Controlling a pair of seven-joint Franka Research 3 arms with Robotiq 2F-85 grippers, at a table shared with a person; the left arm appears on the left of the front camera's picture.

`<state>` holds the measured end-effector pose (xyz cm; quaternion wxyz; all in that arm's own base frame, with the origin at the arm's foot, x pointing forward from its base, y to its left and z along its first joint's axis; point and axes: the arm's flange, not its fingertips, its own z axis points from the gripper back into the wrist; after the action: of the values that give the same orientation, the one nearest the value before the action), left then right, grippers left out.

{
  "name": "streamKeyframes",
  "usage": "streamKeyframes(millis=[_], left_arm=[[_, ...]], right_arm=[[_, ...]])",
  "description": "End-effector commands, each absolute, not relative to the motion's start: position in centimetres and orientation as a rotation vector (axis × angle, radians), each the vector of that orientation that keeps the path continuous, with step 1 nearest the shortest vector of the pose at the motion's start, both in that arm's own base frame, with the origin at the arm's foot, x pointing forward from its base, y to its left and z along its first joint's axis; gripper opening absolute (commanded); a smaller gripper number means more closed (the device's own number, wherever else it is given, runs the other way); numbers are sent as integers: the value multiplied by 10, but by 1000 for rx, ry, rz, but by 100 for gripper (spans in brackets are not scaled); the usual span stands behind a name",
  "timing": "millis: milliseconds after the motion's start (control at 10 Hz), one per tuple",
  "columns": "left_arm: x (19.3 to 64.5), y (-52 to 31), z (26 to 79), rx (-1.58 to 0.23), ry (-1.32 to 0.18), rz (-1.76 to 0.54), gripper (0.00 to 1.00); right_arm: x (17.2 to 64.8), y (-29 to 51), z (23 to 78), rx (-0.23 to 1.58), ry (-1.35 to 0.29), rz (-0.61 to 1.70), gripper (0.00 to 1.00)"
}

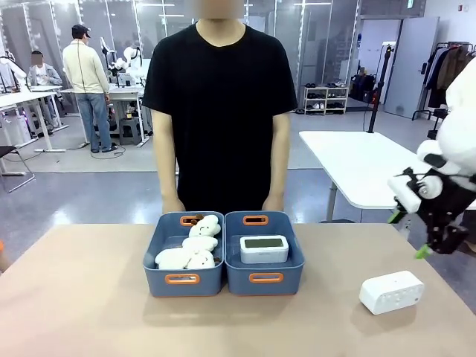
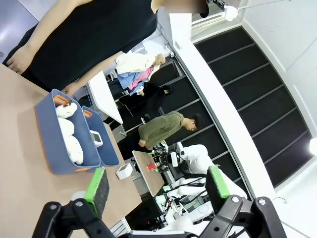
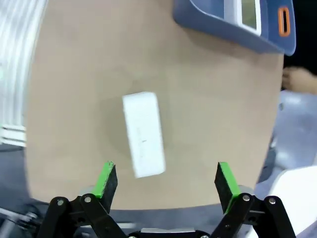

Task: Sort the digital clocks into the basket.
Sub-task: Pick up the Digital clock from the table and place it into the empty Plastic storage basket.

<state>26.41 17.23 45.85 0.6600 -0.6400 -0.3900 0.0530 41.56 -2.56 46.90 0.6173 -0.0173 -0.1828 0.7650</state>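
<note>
The scene is lit brightly and evenly from overhead. A soft, wide shadow is cast on the tabletop on the robot's side of the basket, and a fainter one is seen under the white clock to the right of the basket. The front view is rendered sharp. In the left wrist view, straight lines far behind the basket are bowed by the wide lens. In the right wrist view, the white clock near the basket is smeared by blur.

You'll find the basket and the clock inside it cut off by the top edge of the right wrist view, while the loose clock near the right edge of the worktop is blurred there, its markings too soft to read.
</note>
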Motion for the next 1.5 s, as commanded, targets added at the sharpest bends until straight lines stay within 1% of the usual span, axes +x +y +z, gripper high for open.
streamKeyframes(millis=[0,100,300,400,800,1100,1200,1300,1400], left_arm=[[263,173,463,-1472,-886,122,100],[263,173,463,-1472,-886,122,100],[263,173,463,-1472,-886,122,100],[263,173,463,-1472,-886,122,100],[263,173,463,-1472,-886,122,100],[263,173,463,-1472,-886,122,100],[263,173,463,-1472,-886,122,100],[263,173,463,-1472,-886,122,100],[263,173,463,-1472,-886,122,100]], right_arm=[[430,-18,421,-125,-521,1811,100],[433,-14,405,-59,-496,1823,100],[435,-8,384,-12,-439,1834,100],[435,-6,375,-18,-397,1840,100],[445,-3,343,8,-319,1817,100],[454,-10,319,-20,-239,1782,100],[452,-11,313,-13,-202,1785,79],[454,-12,309,-19,-178,1786,40],[454,-12,309,-22,-175,1783,20]])
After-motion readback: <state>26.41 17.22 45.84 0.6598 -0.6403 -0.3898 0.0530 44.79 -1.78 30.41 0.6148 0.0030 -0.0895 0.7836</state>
